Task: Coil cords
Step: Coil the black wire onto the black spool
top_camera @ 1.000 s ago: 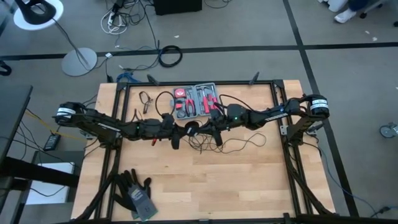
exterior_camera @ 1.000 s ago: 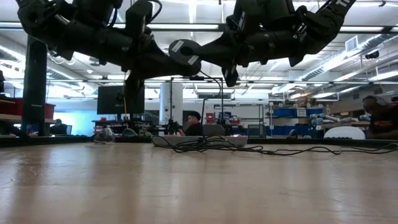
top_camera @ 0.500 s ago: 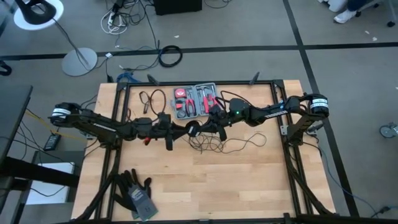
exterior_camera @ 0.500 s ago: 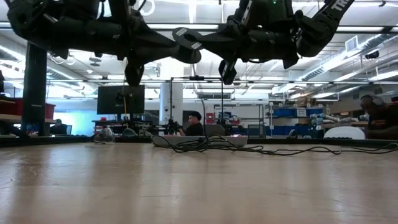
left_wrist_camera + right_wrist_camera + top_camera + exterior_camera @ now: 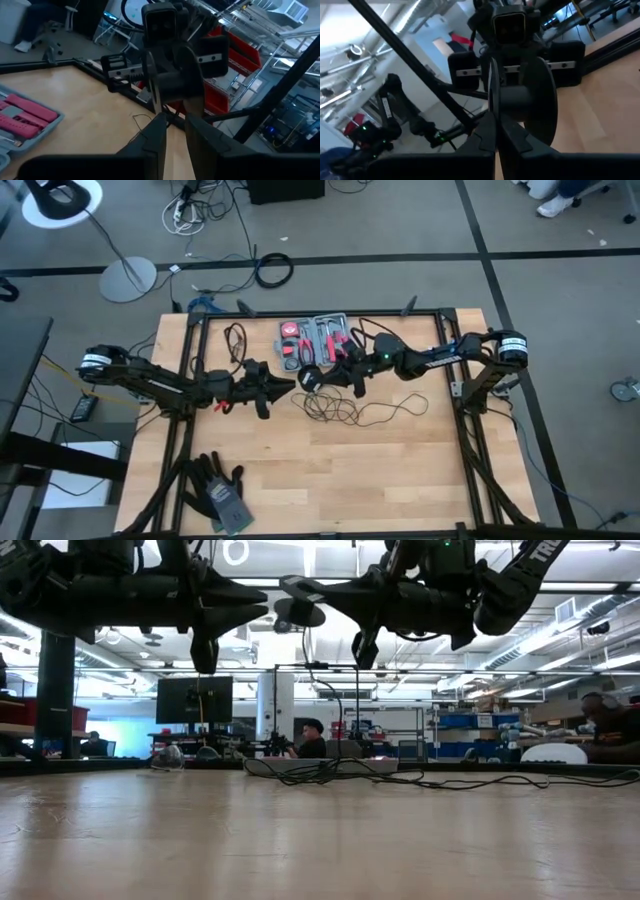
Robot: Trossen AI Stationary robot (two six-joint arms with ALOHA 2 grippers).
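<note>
Wooden tabletop (image 5: 330,470) carries the red tool kit (image 5: 315,340) at its far edge, with the cord's (image 5: 345,410) loose loops lying just in front of it. Your right gripper (image 5: 318,379) is pinched shut, apparently on the round puck (image 5: 298,612), held well above the table with the wire hanging from it. Your left gripper (image 5: 283,384) faces it, fingers parted a little, holding nothing I can see. Keep the puck steady, take the hanging wire with the left, and lay even loops without dragging the tangle.
</note>
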